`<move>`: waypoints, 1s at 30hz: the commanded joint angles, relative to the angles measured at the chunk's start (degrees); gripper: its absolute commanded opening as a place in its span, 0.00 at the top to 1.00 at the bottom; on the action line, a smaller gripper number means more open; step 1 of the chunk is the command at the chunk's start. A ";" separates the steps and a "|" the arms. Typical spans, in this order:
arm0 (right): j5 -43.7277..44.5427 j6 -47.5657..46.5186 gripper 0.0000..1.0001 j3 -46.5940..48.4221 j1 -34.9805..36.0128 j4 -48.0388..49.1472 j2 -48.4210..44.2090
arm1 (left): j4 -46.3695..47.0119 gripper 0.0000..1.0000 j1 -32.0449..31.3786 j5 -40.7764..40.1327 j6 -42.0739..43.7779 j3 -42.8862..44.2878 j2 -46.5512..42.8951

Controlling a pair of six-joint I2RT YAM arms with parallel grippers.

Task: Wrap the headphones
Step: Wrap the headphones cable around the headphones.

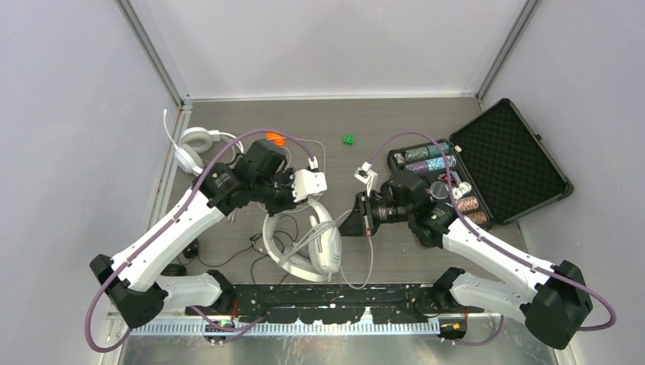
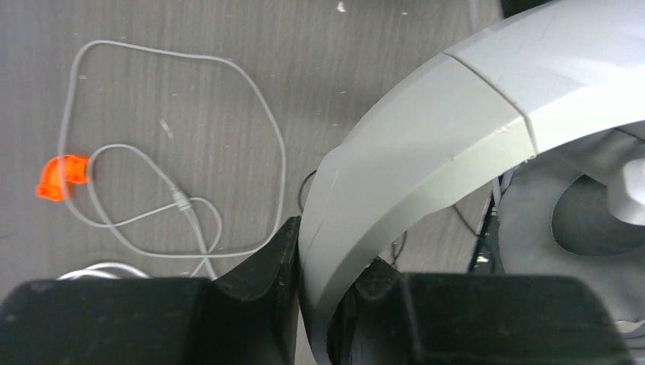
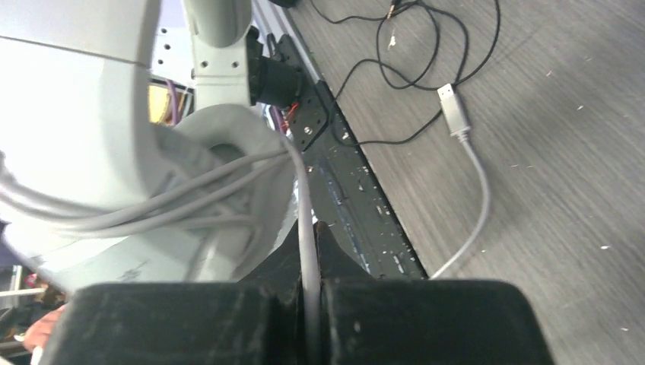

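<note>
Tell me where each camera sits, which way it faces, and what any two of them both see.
Top: above and behind the arm bases, looking down on the table; both arms, left gripper and right gripper show.
Left wrist: on the left arm, looks down past its own fingers, shut on the white headphones.
Right wrist: on the right arm, looks past its own fingers, pinching the white cord, toward the black rail.
Shared: top and left wrist both show the orange piece.

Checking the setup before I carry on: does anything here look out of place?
Yes. An orange piece lies against a loose white cord, where it might snag during wrapping, and a green piece sits alone on the table. Nothing looks spilled or broken.
</note>
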 commanded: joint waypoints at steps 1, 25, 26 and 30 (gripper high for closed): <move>-2.74 4.45 0.99 3.33 -0.52 -0.15 -2.85 | 3.31 1.00 -3.57 -9.50 4.33 -0.39 -2.76; -5.61 13.89 0.99 3.96 -0.46 7.23 -6.81 | 10.46 1.00 -8.81 -31.39 3.93 -1.28 -1.26; -5.68 14.40 0.99 3.97 -0.53 8.03 -6.99 | 10.22 1.00 -8.81 -32.25 3.03 -0.68 -0.80; -5.64 15.81 0.99 4.69 -0.49 10.25 -6.98 | 8.97 1.00 -8.81 -35.78 -0.18 1.54 1.41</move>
